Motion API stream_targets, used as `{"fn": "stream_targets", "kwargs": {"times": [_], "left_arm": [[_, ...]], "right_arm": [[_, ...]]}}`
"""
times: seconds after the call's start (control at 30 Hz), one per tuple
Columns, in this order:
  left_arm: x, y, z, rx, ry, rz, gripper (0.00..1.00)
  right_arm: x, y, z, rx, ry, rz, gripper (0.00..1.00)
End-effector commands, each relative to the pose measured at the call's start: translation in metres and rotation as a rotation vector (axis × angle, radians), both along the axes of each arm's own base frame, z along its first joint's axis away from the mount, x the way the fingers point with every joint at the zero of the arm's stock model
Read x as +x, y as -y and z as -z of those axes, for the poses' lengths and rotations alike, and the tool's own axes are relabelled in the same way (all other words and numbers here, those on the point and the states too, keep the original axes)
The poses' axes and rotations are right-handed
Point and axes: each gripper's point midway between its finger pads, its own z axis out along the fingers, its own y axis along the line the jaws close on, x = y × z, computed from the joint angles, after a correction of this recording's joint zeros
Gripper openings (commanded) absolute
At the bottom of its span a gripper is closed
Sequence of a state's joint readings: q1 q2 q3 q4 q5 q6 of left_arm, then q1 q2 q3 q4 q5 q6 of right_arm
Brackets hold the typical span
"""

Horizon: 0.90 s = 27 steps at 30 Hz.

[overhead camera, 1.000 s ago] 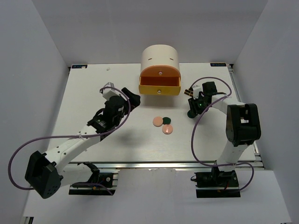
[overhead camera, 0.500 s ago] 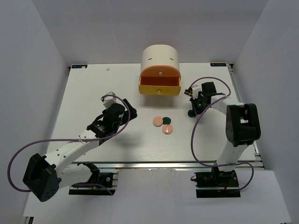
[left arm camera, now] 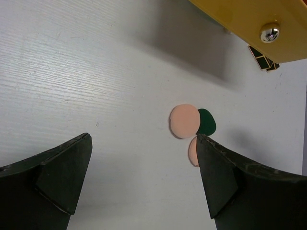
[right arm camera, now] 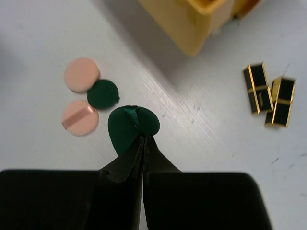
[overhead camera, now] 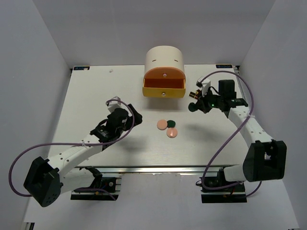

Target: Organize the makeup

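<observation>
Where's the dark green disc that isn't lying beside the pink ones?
In the right wrist view, the dark green disc is pinched in the right gripper, between the three loose discs and the lipstick tubes.

Three small round discs are clustered close together on the bench (right arm camera: 29,38): a pink disc (right arm camera: 81,74), a dark green disc (right arm camera: 102,94) and a striped pink disc (right arm camera: 79,117). A second dark green disc (right arm camera: 132,127) is pinched at its edge by the right gripper (right arm camera: 144,139). Two black-and-gold lipstick tubes (right arm camera: 256,86) are laid flat, side by side, well apart from the cluster.
</observation>
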State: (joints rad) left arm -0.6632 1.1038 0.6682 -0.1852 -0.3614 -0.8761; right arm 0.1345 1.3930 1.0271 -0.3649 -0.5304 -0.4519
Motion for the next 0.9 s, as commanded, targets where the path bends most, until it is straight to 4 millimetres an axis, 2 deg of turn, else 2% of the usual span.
{"fn": "stream_targets", "kwargs": {"times": [0.0, 0.03, 0.1, 0.13, 0.17, 0.23, 0.33, 0.4, 0.53, 0.67, 0.87], "left_arm": [[0.003, 0.007, -0.008, -0.034, 0.030, 0.025, 0.98], [0.003, 0.008, -0.008, -0.037, 0.031, 0.027, 0.98], [0.004, 0.012, -0.009, -0.046, 0.033, 0.045, 0.98], [0.004, 0.014, -0.008, -0.048, 0.031, 0.050, 0.98], [0.004, 0.017, -0.008, -0.054, 0.026, 0.062, 0.98], [0.004, 0.020, -0.008, -0.062, 0.020, 0.070, 0.98], [0.003, 0.026, -0.010, -0.087, 0.018, 0.090, 0.98], [0.002, 0.028, -0.010, -0.096, 0.011, 0.099, 0.98], [0.000, 0.029, -0.008, -0.104, 0.003, 0.107, 0.98], [-0.001, 0.029, -0.008, -0.107, 0.002, 0.109, 0.98], [0.001, 0.034, -0.007, -0.107, 0.000, 0.124, 0.98]], "right_arm": [[0.004, -0.028, -0.059, 0.090, 0.171, -0.136, 0.00], [0.005, -0.039, -0.070, 0.103, 0.203, -0.152, 0.00], [0.020, -0.048, -0.092, 0.100, 0.284, -0.115, 0.00], [0.029, -0.062, -0.105, 0.131, 0.327, -0.100, 0.00], [0.043, -0.060, -0.111, 0.118, 0.350, -0.029, 0.00], [0.067, -0.071, -0.126, 0.131, 0.384, 0.046, 0.00], [0.090, -0.085, -0.141, 0.172, 0.383, 0.120, 0.00], [0.103, -0.087, -0.151, 0.193, 0.413, 0.176, 0.00], [0.124, -0.092, -0.141, 0.144, 0.432, 0.227, 0.00], [0.129, -0.093, -0.123, 0.101, 0.420, 0.213, 0.00], [0.125, -0.092, -0.102, 0.062, 0.395, 0.196, 0.28]]}}
